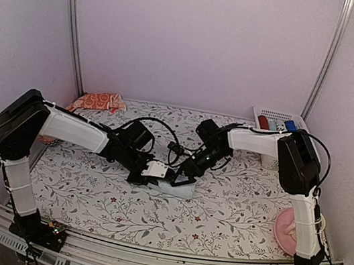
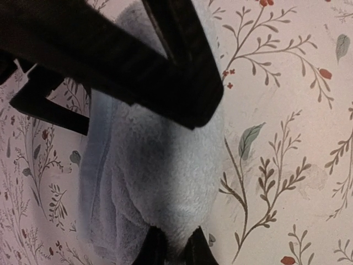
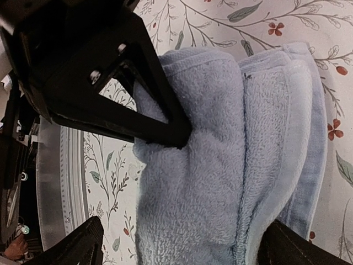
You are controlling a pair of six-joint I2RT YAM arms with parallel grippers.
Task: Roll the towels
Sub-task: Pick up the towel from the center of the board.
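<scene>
Light blue towel (image 1: 180, 189): lay mid-surface towards the near edge, partly rolled with loose layers. Orange-red printed towel (image 1: 98, 101): far left corner, crumpled, not yet rolled. Right tool (image 1: 187, 170): stood wide astride the blue roll. Left tool (image 1: 155, 172): on the same towel, nearly shut. Only the wrist views showed the folds; only the top view showed the second towel.

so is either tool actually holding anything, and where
The left tool looks pinched on one end of the blue towel. The right tool is open, straddling the folded towel without clamping it.
</scene>
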